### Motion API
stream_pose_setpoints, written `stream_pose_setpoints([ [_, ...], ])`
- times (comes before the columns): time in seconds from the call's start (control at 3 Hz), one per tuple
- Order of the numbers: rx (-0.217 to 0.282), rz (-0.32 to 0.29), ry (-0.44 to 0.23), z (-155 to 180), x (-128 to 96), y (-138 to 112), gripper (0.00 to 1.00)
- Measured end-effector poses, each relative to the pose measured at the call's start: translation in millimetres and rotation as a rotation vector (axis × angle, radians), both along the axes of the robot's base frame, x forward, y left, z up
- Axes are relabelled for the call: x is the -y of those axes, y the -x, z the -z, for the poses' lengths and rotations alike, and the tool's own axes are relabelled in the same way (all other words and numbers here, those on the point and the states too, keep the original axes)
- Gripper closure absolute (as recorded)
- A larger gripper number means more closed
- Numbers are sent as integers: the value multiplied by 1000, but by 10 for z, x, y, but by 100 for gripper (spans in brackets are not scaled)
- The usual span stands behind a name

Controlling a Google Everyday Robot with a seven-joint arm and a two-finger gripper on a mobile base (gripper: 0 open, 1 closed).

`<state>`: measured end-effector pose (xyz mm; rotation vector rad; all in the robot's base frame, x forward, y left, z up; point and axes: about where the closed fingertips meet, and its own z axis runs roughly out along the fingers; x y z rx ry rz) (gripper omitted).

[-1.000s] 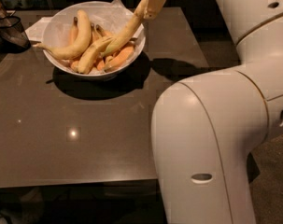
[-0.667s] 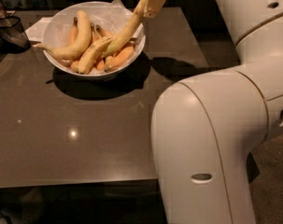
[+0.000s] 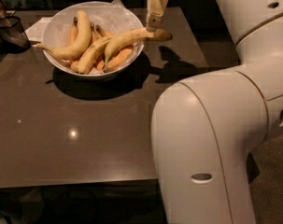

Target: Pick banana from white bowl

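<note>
The white bowl (image 3: 114, 17) stands at the back of the dark table and holds several bananas. The long pale-yellow banana (image 3: 127, 38) lies nearly level across the bowl's right rim, with its brownish end (image 3: 163, 34) sticking out past the rim above the table. My gripper (image 3: 151, 27) comes down from the top of the camera view and is open at this banana near that end. The banana's other end rests among the bananas in the bowl.
Other bananas (image 3: 78, 40) and orange-toned ones (image 3: 118, 59) stay in the bowl. A white paper (image 3: 37, 30) and a dark object (image 3: 10, 31) lie at the back left. My large white arm (image 3: 211, 139) fills the right side. The table (image 3: 85, 125) edge runs along the front.
The banana, held steeply tilted up before, now lies much flatter with its end past the rim. My gripper sits about as high as before, close over the bowl's right rim.
</note>
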<state>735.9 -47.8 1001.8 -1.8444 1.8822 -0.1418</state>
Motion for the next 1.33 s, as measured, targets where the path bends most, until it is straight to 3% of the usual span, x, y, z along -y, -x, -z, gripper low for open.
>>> stream_pose_setpoints([
  [0.67,-8,-3,1,12,-39,9,0],
  [1.0,-51,-8,6,17,-107,116,0],
  [1.33,-94,-15,-1,61,-234,176,18],
])
